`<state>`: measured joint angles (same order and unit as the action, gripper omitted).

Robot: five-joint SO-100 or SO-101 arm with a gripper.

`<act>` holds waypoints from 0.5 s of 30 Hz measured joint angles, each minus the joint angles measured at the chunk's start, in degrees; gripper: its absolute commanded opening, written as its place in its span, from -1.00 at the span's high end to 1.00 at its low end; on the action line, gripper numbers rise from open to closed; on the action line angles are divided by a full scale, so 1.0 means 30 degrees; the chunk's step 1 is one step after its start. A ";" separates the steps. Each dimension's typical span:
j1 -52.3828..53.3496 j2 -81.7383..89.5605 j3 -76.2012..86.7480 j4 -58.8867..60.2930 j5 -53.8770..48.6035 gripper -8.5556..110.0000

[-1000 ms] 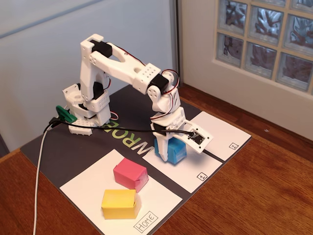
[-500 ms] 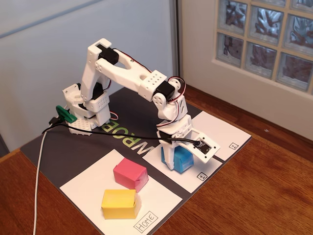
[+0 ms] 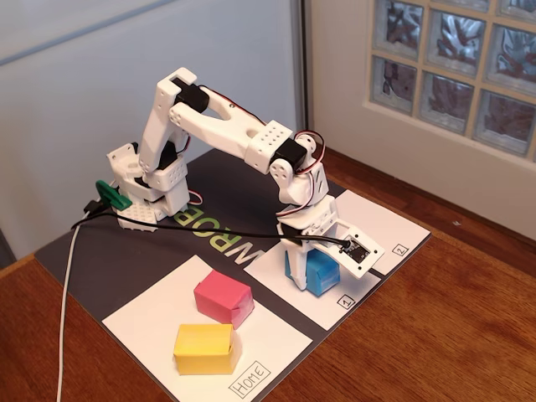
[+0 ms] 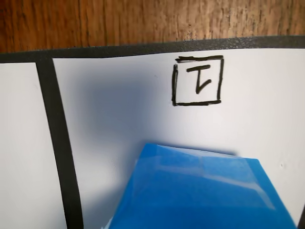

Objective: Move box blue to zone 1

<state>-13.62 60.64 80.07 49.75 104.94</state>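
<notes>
Fixed view, left to right: white cable (image 3: 65, 310) trailing down the left edge of the wooden table (image 3: 452, 335). Dark mat (image 3: 92, 260) under everything. White arm base (image 3: 151, 188) at the mat's back left, with a green clip (image 3: 110, 195) beside it. On the near white sheet marked "Home" (image 3: 151, 322), a yellow block (image 3: 203, 348) sits closest to the camera and a pink block (image 3: 223, 299) just behind it; whether the two touch, cannot tell. Arm reaches right and down. Gripper (image 3: 308, 260) is directly over the blue box (image 3: 318, 273), which rests on zone 1 (image 3: 322, 306), the white rectangle with a boxed "1" at its near corner. Jaws appear set around the box, low down; whether they clamp it, cannot tell. Zone 2 (image 3: 381, 222) lies farther right.

Wrist view: black mat strip at left, then zone 1 (image 4: 119, 105) with its boxed "1"; blue box (image 4: 200, 191) fills the lower centre. Fingers not seen here.
</notes>
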 measured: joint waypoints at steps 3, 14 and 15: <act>-0.0205 -0.0352 -0.0117 -0.0029 0.0146 0.74; -0.0352 -0.0674 -0.0234 -0.0234 0.0205 0.57; -0.0352 -0.0674 -0.0234 -0.0234 0.0205 0.46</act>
<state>-14.68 58.62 79.37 49.04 105.56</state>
